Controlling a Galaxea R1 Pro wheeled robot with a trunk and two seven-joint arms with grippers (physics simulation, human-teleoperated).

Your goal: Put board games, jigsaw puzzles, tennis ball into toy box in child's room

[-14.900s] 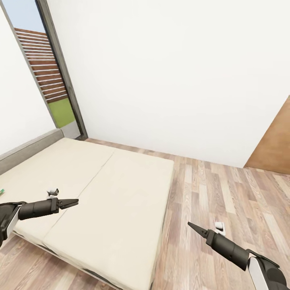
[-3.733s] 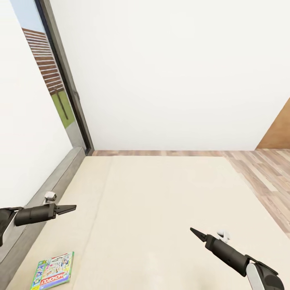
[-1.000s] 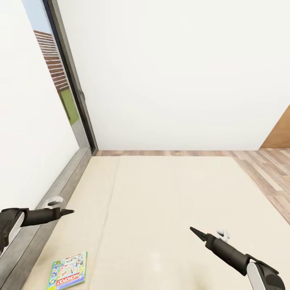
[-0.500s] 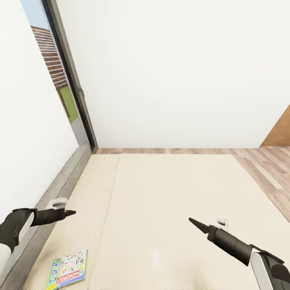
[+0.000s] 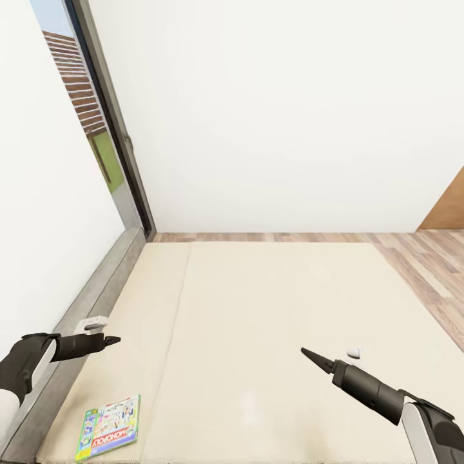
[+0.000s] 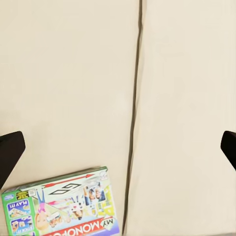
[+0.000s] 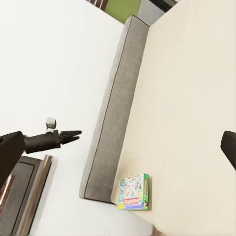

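Observation:
A flat green-edged board game (image 5: 108, 427) printed "Monopoly" lies on the cream bed (image 5: 270, 322), near its front left corner by the grey headboard. My left gripper (image 5: 111, 340) hovers open above and beyond the box. In the left wrist view the box (image 6: 61, 206) lies below the left gripper (image 6: 118, 147), which holds nothing. My right gripper (image 5: 309, 356) hangs open and holding nothing over the bed's right half; its wrist view takes in the box (image 7: 134, 191) and the left gripper (image 7: 69, 135). The toy box, table, jigsaw puzzles and tennis ball are out of view.
A grey padded headboard (image 5: 96, 296) runs along the bed's left side against a white wall. A dark-framed glass door (image 5: 109, 129) stands at the far left corner. Wood-plank floor (image 5: 425, 270) and a wooden door (image 5: 448, 212) lie to the right.
The whole picture has shifted slightly, so the camera has moved a little. Both arms keep nearly the same pose, and the Monopoly box lies where it was on the bed.

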